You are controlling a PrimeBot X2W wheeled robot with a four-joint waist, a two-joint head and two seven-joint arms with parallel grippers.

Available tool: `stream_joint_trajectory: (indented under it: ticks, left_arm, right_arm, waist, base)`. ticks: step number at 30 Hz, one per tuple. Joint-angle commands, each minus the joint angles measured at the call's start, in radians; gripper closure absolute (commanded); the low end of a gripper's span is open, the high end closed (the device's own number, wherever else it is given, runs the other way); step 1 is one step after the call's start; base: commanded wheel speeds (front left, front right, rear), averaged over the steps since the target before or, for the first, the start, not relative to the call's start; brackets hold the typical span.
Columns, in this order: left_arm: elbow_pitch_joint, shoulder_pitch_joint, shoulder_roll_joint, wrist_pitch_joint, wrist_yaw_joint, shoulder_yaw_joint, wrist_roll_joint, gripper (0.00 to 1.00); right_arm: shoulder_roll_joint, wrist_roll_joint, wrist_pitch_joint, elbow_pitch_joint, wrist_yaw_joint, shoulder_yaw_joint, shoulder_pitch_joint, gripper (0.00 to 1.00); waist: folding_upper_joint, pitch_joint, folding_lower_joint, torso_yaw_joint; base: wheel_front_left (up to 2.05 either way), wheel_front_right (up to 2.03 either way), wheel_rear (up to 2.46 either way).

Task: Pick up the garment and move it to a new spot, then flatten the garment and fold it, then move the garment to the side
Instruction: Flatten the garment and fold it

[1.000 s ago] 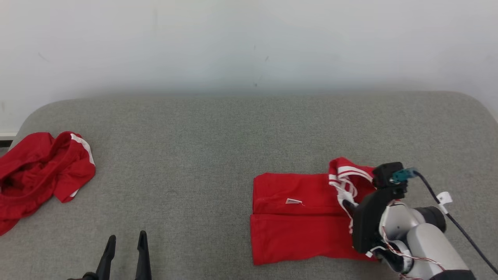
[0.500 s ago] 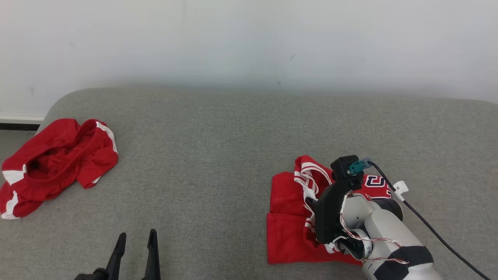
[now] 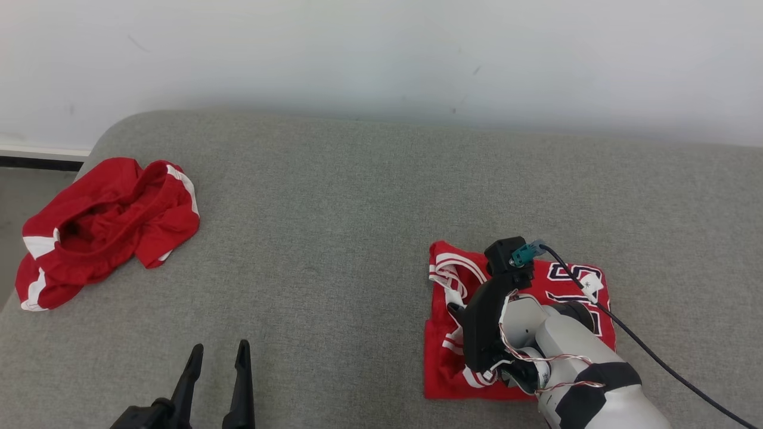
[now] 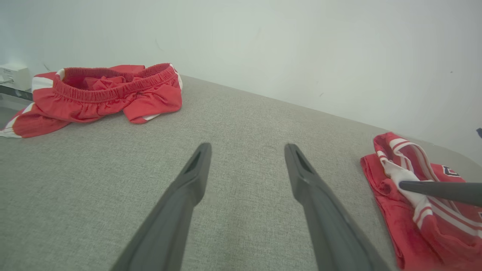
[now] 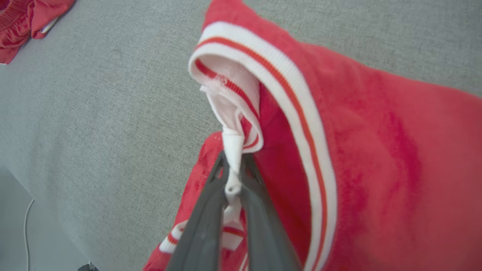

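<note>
Lying crumpled at the far left edge of the grey padded surface [image 3: 357, 196], a pair of red shorts [image 3: 107, 226] with white stripes sits well apart from the work and plays no part in it at present. Nearer the middle, low in the head view, the left gripper [image 3: 219, 347] hovers over bare fabric with its fingers spread wide and nothing between them. Further right lies the red jersey [image 3: 444, 369], the garment being handled, already doubled into a compact block with a dark number showing on its upper layer. The right gripper [image 5: 233, 165] is clamped tight on the white trim [image 5: 233, 143] of an armhole or neckline, lifting that edge just above the rest of the cloth. This looks like the folding step, near its end. The next move probably calls for laying the pinched edge down square on the block and letting go without dragging the layers askew, then shifting the bundle aside.
</note>
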Motion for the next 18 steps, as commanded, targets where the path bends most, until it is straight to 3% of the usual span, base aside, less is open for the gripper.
stream_joint_trajectory:
  ticks: [1,3,4,5,11,14,18]
  left_arm:
    - [0.001,-0.014,0.0,0.0,0.0,0.001,-0.003,0.0]
    - [0.002,-0.016,0.0,0.0,-0.002,0.003,-0.003,0.0]
    - [0.004,-0.017,0.0,0.0,-0.003,0.004,-0.003,0.0]
    - [0.004,-0.018,0.0,0.0,-0.004,0.006,-0.003,0.0]
    - [0.002,-0.004,0.0,0.0,-0.005,0.027,0.005,0.0]
    - [0.002,-0.002,0.0,0.0,-0.005,0.037,0.012,0.0]
    - [0.006,-0.001,0.0,0.0,0.001,0.047,0.026,0.0]
  right_arm:
    - [0.001,0.008,-0.007,0.001,-0.002,0.003,-0.013,1.0]
    - [0.001,0.026,-0.019,0.012,-0.002,0.026,-0.022,0.71]
    - [0.002,0.045,-0.021,0.01,-0.002,0.04,-0.022,0.42]
    - [0.002,0.068,-0.018,0.004,-0.002,0.056,-0.022,0.0]
    - [0.0,0.206,-0.056,-0.071,-0.002,0.112,-0.046,0.0]
    - [-0.004,0.219,-0.135,-0.097,-0.002,0.1,-0.059,0.0]
    - [-0.063,0.177,-0.297,-0.128,-0.002,0.07,-0.054,0.0]
  waist:
    - [0.0,0.003,0.0,0.001]
    - [0.0,0.004,0.0,0.001]
    - [0.0,0.005,0.0,0.0]
    - [0.0,0.004,0.0,-0.002]
    - [0.0,-0.011,0.0,-0.027]
    - [0.0,-0.026,0.0,-0.042]
    - [0.0,-0.049,0.0,-0.065]
  base:
    - [0.0,0.0,0.0]
    - [0.0,0.0,0.0]
    - [0.0,0.0,0.0]
    - [0.0,0.0,0.0]
    - [0.0,0.0,0.0]
    - [0.0,0.0,0.0]
    - [0.0,0.0,0.0]
